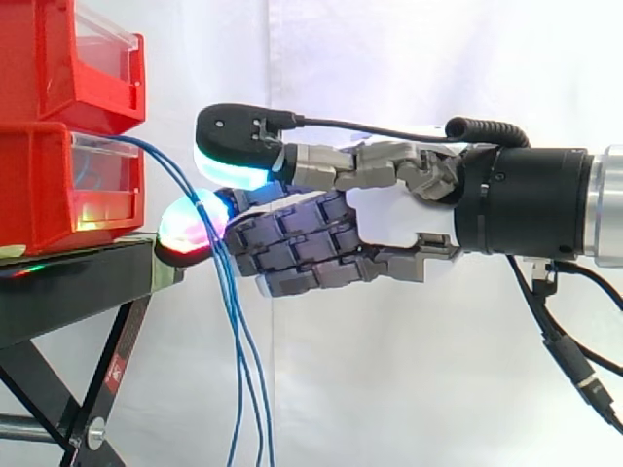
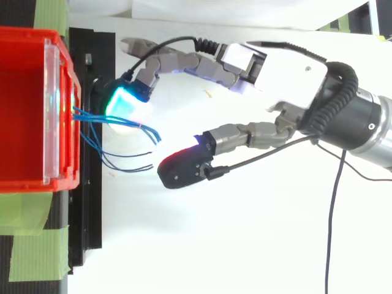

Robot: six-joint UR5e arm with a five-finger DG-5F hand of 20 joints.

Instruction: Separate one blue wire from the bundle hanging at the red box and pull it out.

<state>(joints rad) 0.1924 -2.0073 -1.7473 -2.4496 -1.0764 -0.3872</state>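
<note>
1. While separating was in hand, the red bin (image 1: 58,185) anchored the work at left.
2. Hand (image 1: 389,209) was spread, thumb clear, pinching nothing; next, probably: nip one strand, draw away from bin.
3. Blue wires (image 1: 229,302) hung from bin front, long axis vertical, ends down.
4. Fingertip (image 1: 188,230) touched them.

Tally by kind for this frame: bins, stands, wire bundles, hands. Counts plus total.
Red bins: 2, upper and lower
Stand: 1
Wire bundle: 1
Hand: 1
Total: 5
</note>
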